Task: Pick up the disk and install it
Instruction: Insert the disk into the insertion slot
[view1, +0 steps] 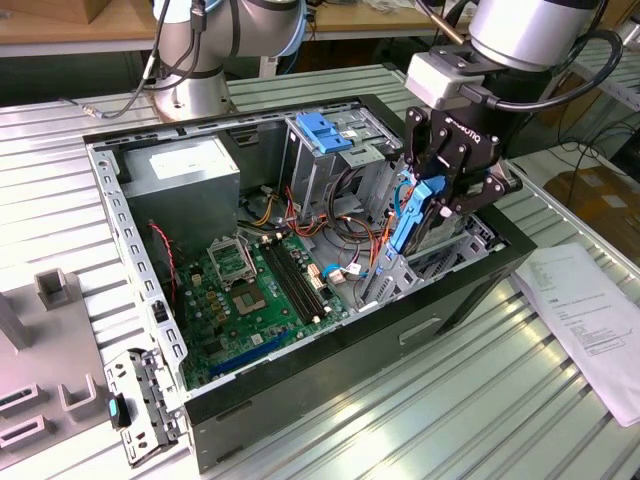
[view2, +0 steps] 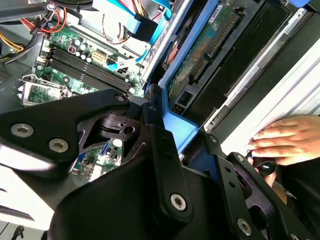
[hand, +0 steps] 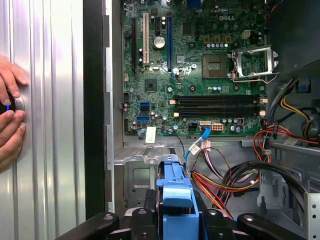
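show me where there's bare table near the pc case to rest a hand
Free: ribbed table along the black side of the case, between grey fixture and paper sheet. Crowded: inside the case, among cables and where the gripper holds the disk.

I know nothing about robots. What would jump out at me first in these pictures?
First, the open computer case lying on the metal table, its green circuit board bare to view. At the exterior view's right end of the case, the arm's black jaws are shut on the disk, a drive with blue rails. In the second wrist view, a person's hand rests on the table beside the case.
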